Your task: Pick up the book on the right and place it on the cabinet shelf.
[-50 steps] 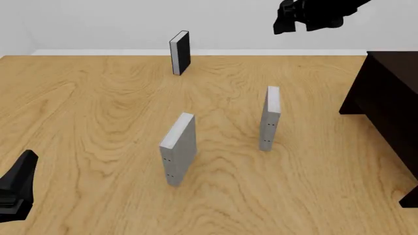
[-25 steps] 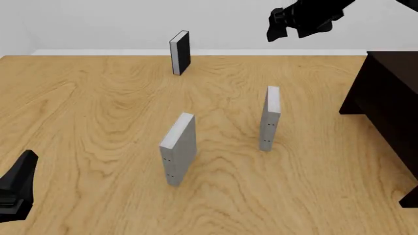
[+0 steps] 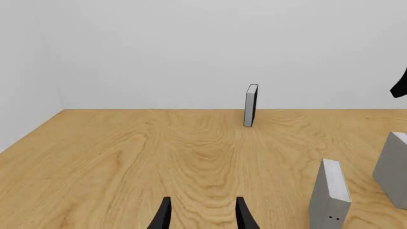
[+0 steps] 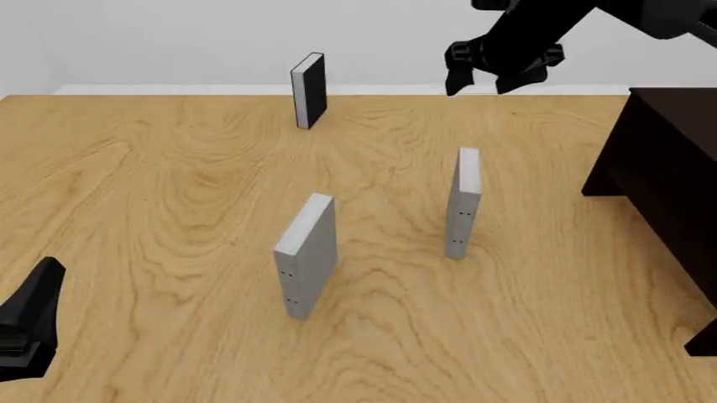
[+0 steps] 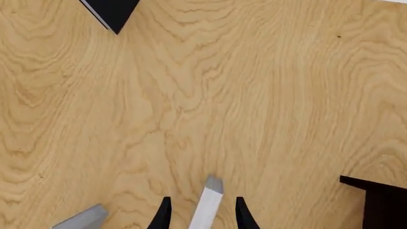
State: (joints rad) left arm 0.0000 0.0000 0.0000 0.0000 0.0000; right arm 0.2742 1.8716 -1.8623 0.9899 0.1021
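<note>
Over on the left, the left gripper [image 4: 28,327] is idling low above the near edge of the wooden counter [image 4: 168,193], touching nothing; from the left wrist view its jaws are parted, with bare wood showing between them. A little further along, the thicker grey book [image 4: 306,255] is standing upright by itself near the middle of the counter. Behind it, close to the back wall, the black-covered book [image 4: 309,90] is standing on end as well, white pages facing this way. Moving right, the book [image 4: 463,202] is standing upright on the counter, slim and pale, tiny dark dots low on its narrow face, well apart from its thicker neighbour. The right gripper [image 4: 491,74] is hanging high in the air above and behind it, pointing down; in the right wrist view the slim book's top edge is lining up between the two fingertips [image 5: 163,214], far below them. Those jaws are spread and gripping nothing. At the far right the dark cabinet [image 4: 661,159] is sitting on the counter's edge, away from the book; I cannot make out its shelf from here.
</note>
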